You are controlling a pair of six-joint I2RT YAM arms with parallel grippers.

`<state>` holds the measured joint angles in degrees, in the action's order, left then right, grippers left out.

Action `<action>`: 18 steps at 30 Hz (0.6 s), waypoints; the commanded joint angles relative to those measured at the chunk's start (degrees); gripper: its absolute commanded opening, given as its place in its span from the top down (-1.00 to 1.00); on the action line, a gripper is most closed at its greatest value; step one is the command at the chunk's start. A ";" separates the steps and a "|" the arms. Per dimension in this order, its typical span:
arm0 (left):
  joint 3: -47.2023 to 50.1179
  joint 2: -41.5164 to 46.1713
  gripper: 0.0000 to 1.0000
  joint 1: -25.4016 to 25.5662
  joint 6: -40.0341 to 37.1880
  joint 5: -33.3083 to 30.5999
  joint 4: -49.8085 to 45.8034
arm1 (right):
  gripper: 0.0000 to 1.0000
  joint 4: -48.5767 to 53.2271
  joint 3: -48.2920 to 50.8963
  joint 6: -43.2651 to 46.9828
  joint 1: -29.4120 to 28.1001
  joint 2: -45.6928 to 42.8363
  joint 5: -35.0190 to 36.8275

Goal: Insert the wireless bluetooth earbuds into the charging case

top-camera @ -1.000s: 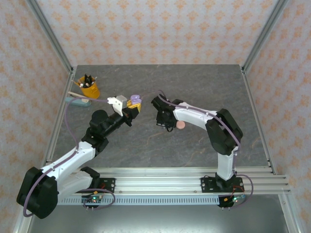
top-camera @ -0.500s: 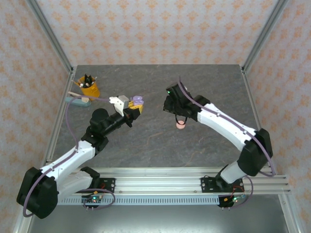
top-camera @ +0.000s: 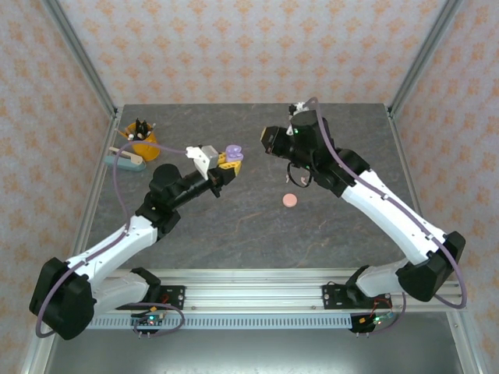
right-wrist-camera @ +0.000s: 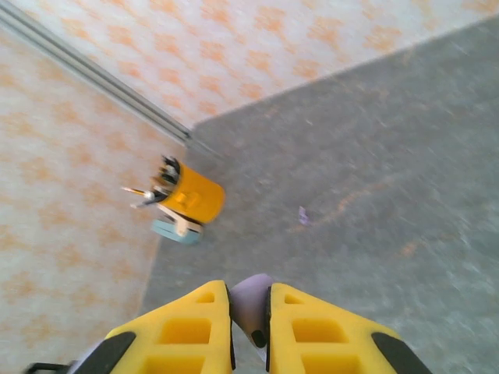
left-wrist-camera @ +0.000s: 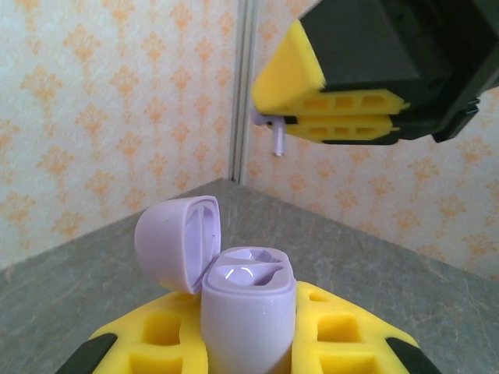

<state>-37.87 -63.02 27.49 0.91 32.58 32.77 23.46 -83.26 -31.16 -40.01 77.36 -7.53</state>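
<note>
Left pincer (top-camera: 228,160) pressed together on a lilac-purple plastic charging case (left-wrist-camera: 248,312), gripped upright between yellow foam pads and held off the grey stone-patterned table (top-camera: 234,234). Domed lid (left-wrist-camera: 178,243) hinged back to the left in the left wrist view, two glossy wells showing in the open top. Right pincer (left-wrist-camera: 335,117) up and to the right of that case in the same view, apart from it, pads nearly together and pinching a tiny lilac-purple stemmed earbud (right-wrist-camera: 249,300). Thin stem poking down from the pads' left end; bud body wedged in the slot between the pads in the right wrist view. From above, both pincers raised mid-table and facing each other, a clear gap between earbud and case. Salmon-pink round case (top-camera: 289,201) flat on the table, near the right arm and well apart from the held case. Yellow cup of pens (top-camera: 143,142) at the far left corner, pale teal block (top-camera: 125,160) just beside it. Small lilac speck (right-wrist-camera: 304,216) on the table in the right wrist view, too small to identify.
</note>
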 commanded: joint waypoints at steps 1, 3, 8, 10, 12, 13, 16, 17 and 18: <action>-4.23 -0.74 1.00 0.86 -3.69 0.18 3.13 | 0.70 -6.11 -2.29 1.15 0.28 -1.42 -2.75; -5.24 -1.26 1.00 0.91 -4.02 0.28 3.84 | 0.70 -7.81 -2.20 1.11 0.28 -1.76 -4.07; -7.53 -2.40 1.00 0.97 -5.42 0.25 4.24 | 0.70 -12.97 0.14 1.01 0.28 -3.87 -6.30; -8.47 -2.88 1.00 0.95 -5.95 0.46 4.40 | 0.70 -15.85 1.98 1.05 0.25 -5.11 -7.25; -9.40 -3.32 1.00 0.95 -7.00 0.97 3.96 | 0.70 -18.27 3.64 1.20 0.22 -6.00 -8.12; -9.93 -3.50 1.00 1.02 -7.59 1.08 3.41 | 0.70 -19.08 4.23 1.59 0.27 -6.32 -8.65; -11.44 -3.92 1.00 0.95 -9.45 1.56 2.30 | 0.70 -20.84 5.99 2.28 0.23 -7.28 -9.89; -12.10 -4.11 1.00 1.01 -9.92 1.76 2.01 | 0.70 -21.36 6.53 2.62 0.19 -7.72 -10.19; -12.70 -4.36 1.00 0.97 -10.32 2.11 1.70 | 0.70 -21.97 7.01 2.87 0.22 -8.02 -10.62</action>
<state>-47.37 -67.16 28.14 -6.17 32.84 33.80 6.59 -77.67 -30.06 -40.01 70.96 -15.75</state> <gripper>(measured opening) 0.176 0.153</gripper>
